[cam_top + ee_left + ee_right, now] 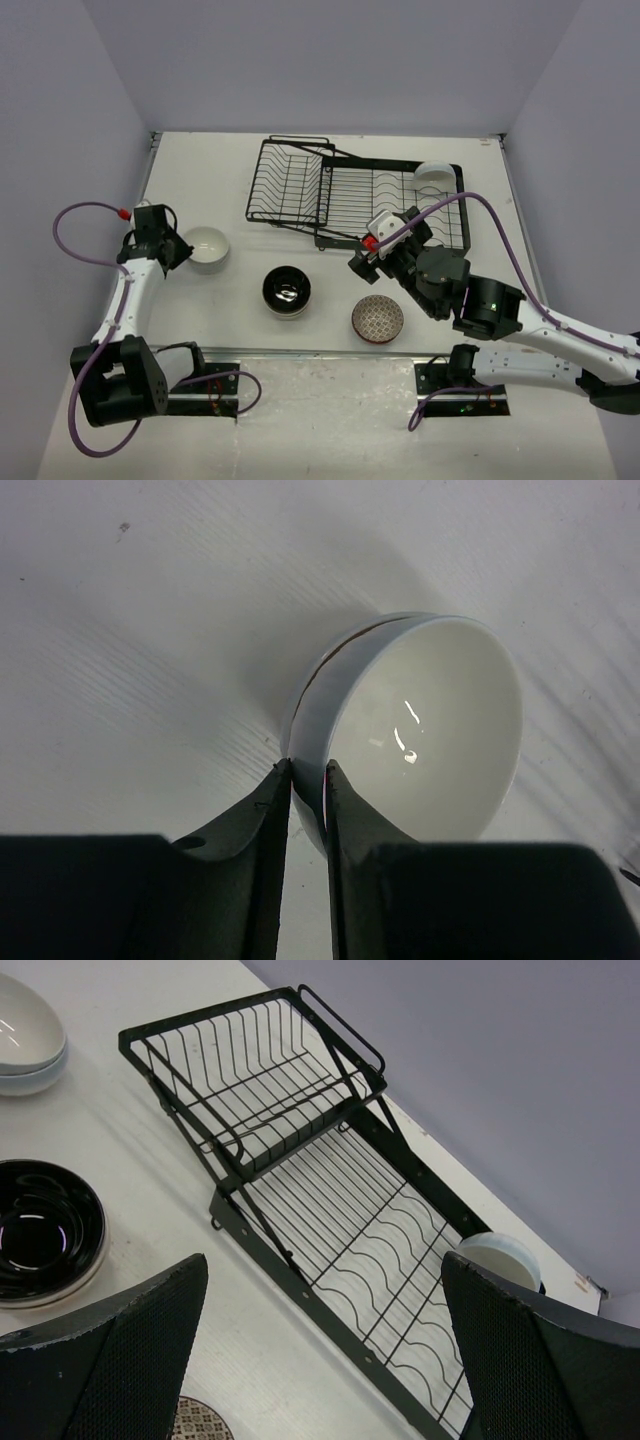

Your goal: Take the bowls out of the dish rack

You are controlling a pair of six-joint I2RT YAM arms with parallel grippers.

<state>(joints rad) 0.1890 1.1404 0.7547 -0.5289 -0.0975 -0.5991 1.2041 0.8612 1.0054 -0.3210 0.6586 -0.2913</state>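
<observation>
Left wrist: L hand (307,770) astride wht bowl (430,730)

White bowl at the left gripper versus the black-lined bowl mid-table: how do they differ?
The white bowl is white inside; the black-lined bowl is glossy black with a pale rim. The left gripper straddles the white bowl's rim; nothing touches the black-lined bowl. The white bowl sits left of the black-lined bowl. Both stand upright on the table, outside the dish rack.
</observation>
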